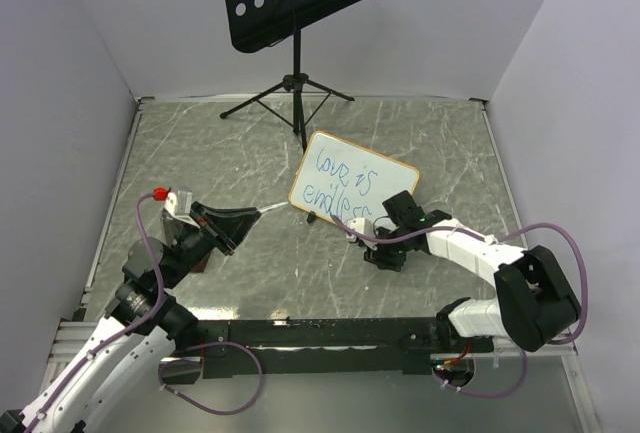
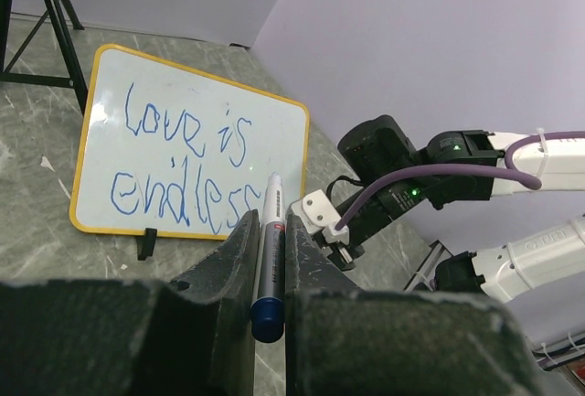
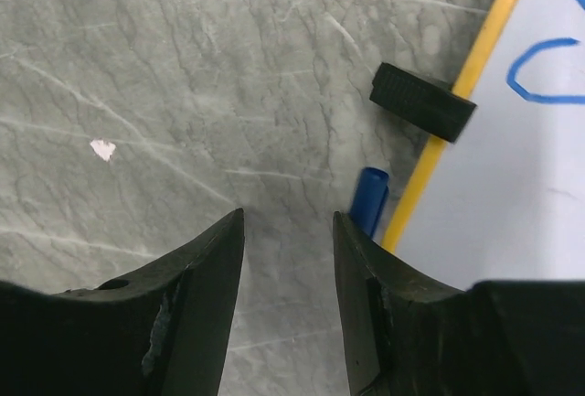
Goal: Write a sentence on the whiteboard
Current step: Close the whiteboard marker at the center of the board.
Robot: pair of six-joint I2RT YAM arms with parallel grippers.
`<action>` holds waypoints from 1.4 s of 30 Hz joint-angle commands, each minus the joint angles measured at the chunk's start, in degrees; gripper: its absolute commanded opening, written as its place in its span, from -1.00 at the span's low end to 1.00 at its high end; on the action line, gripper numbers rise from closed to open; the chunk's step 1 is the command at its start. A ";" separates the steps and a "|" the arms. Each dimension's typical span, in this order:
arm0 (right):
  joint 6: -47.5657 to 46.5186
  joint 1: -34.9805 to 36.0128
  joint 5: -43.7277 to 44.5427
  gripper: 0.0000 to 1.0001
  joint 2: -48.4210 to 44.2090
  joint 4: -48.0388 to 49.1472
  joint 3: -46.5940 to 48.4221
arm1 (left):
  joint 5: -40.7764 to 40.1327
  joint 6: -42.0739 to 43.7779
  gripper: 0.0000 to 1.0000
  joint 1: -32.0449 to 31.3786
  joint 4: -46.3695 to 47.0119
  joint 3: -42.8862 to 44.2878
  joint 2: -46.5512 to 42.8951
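— Blue loops of the sentence (image 2: 183,163), "love is endless", fill two lines on the whiteboard (image 1: 352,181). Where does the board stand?
— Right of the middle of the tabletop (image 1: 200,153), propped on its black feet and leaning back, its face towards the arms.
— Which arm has the pen?
— The left claw (image 2: 271,218) is clenched on a marker (image 2: 268,250), blue butt end toward the wrist and tip forward. The marker's long axis runs at the board's lower left corner, by the first letters of "endless". From above the tip seems just short of the frame, but whether it touches cannot be told.
— So the board lies ahead of that claw, to its right?
— Yes. The left arm reaches high and forward. The right arm is nearer, sharply bent, with its forearm low beside the board's bottom edge.
— Holding anything?
— No. The right claw (image 3: 288,218) is released, its fingers apart over bare tabletop. What looks like a blue cap (image 3: 370,199) lies just beside the frame. Capping seems the likely next step.
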 commanded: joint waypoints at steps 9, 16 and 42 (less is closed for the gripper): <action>0.10 3.04 1.48 -0.13 1.60 0.63 0.70 | -0.53 0.09 -0.98 0.25 0.14 1.02 -0.75; -1.57 2.86 3.14 -0.11 -4.82 -1.92 -0.79 | -0.54 0.18 -0.98 0.25 -0.48 1.29 -1.19; -0.61 -2.76 5.86 0.03 2.38 3.52 0.79 | -1.15 0.53 -0.98 0.16 -1.53 1.64 -2.15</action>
